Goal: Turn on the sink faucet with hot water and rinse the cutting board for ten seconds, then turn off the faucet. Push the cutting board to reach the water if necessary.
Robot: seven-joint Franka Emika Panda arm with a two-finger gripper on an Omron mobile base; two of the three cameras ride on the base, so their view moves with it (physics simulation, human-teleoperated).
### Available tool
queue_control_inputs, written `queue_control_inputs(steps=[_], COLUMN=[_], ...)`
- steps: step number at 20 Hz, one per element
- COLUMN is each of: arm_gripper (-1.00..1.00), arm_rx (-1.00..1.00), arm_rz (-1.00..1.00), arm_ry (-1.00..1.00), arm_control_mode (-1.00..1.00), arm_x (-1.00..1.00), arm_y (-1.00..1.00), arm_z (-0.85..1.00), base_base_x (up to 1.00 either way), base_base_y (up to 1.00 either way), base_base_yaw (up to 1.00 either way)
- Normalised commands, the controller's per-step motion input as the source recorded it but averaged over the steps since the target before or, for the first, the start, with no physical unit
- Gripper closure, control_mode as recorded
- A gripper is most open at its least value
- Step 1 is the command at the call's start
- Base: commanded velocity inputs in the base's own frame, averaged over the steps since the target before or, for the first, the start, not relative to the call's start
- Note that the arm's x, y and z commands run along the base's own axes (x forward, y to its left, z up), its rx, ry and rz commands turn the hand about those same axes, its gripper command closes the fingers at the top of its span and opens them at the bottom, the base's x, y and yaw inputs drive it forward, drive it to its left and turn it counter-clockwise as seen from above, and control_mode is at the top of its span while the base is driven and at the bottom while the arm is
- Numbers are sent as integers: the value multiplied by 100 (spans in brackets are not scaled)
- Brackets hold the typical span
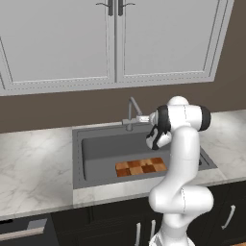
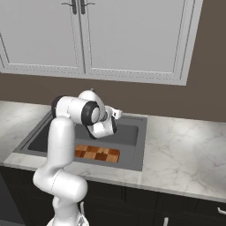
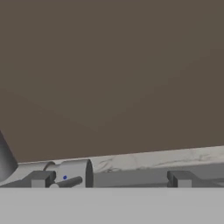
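Your gripper (image 3: 111, 179) has its fingers wide apart, the faucet lever between them, right at the sink faucet (image 1: 130, 114) base on the sink's (image 1: 77, 158) far rim. The lever is partly hidden behind a fingertip. The cutting board (image 1: 141, 167) lies flat in the near basin, its right end behind your arm

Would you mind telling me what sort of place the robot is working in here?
Most likely a home kitchen, rendered in simulation. A dark grey sink with a slim metal faucet sits in a marble counter, white wall cabinets hang above, and a checkered cutting board lies in the basin.
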Motion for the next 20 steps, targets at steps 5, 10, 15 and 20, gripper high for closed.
queue_control_inputs(steps=[5, 10, 15, 20], arm_gripper=[-100, -100, -100, -100], arm_rx=[4, 4, 5, 3], arm_rz=[0, 0, 0, 1], arm_ry=[0, 0, 0, 0], arm_control_mode=[-100, -100, -100, -100], arm_x=[0, 0, 0, 0], arm_y=[-66, -76, -83, -77], arm_z=[0, 0, 0, 0], base_base_x=[0, 0, 0, 0], base_base_y=[0, 0, 0, 0], base_base_yaw=[0, 0, 0, 0])
